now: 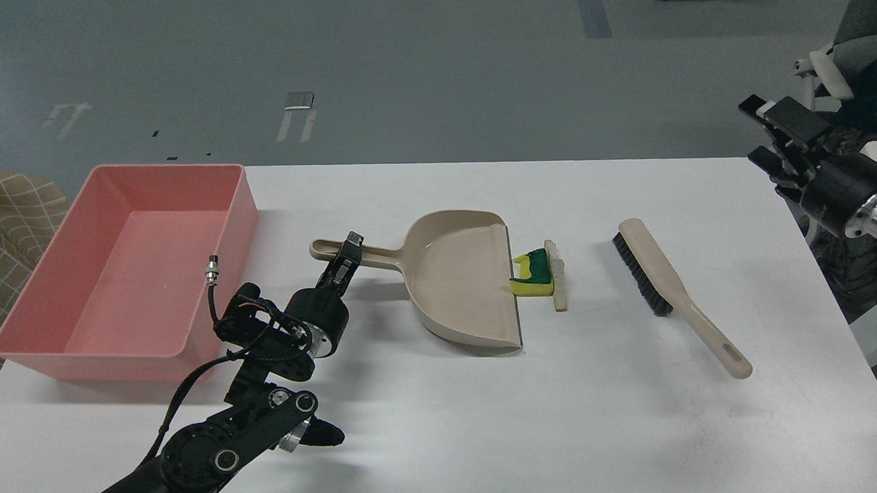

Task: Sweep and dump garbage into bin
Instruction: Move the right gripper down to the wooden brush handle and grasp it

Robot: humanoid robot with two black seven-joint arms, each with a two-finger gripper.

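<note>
Reaching over the dustpan [463, 282] handle, the left gripper [348, 255] sits at the grip; whether it is clenched I cannot tell. The right gripper [774, 136] hangs off the table's [561, 417] right edge, apparently released. Sponge [533, 276] and bread slice [555, 275] lie touching at the pan's lip, mid-table: light, soft, likely easy to push. The brush [674, 297] lies toward the right edge; its stiff handle suits grasping. The bin [126, 272] fills the far-left corner; the near edge offers room.

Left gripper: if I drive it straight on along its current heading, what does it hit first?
The left gripper points up and right, at the dustpan handle. It would probably meet that handle at once; whether it already touches is unclear from this view.
</note>
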